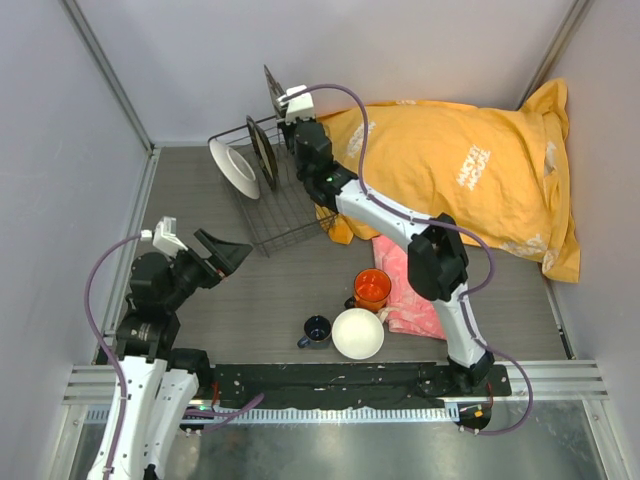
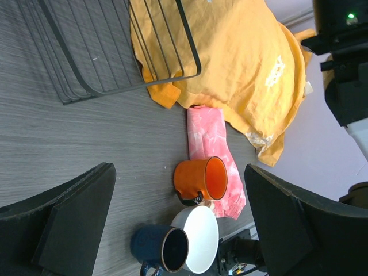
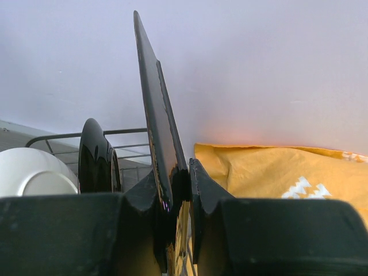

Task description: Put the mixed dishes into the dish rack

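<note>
Top external view shows my left gripper (image 1: 222, 252) with its fingers wide apart and nothing in them. Next comes the dish rack (image 1: 288, 218). The white plate (image 1: 233, 168) and the dark-rimmed plate (image 1: 265, 152) stand on edge at its left side. My right gripper (image 1: 284, 104) pinches the square dark tray (image 1: 272, 90) upright above the rack's far end. Nearer me, the small dark-blue cup (image 1: 317, 329), white bowl (image 1: 358, 333) and orange mug (image 1: 372, 287) sit close together on the table.

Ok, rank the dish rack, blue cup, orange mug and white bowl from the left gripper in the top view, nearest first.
1. Dish rack, just beyond the left gripper.
2. Blue cup, to its right, near side.
3. Orange mug and white bowl, farther right: too close to call.
</note>
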`<state>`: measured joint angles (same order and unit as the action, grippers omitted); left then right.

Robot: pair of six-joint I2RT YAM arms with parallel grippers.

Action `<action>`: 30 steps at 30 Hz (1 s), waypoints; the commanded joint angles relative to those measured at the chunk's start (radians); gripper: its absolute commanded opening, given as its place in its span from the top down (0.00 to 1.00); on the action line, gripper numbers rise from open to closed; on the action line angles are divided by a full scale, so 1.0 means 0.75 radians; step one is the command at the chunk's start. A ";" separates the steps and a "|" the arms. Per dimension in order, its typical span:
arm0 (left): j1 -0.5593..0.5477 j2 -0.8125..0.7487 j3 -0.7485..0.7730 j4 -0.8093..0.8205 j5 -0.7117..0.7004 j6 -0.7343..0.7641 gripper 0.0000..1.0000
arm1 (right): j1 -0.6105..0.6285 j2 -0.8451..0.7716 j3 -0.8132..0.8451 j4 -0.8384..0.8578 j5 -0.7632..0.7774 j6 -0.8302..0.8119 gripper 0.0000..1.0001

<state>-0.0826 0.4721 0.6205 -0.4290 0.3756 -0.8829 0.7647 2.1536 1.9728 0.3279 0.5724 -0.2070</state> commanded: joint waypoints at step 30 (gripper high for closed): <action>0.002 0.127 -0.042 0.149 0.056 0.089 0.00 | -0.036 0.307 0.307 0.332 -0.004 0.039 0.99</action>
<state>-0.0826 0.5694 0.5903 -0.3557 0.4042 -0.8429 0.7513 2.4493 2.1921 0.3321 0.5632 -0.2222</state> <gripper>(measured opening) 0.996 0.192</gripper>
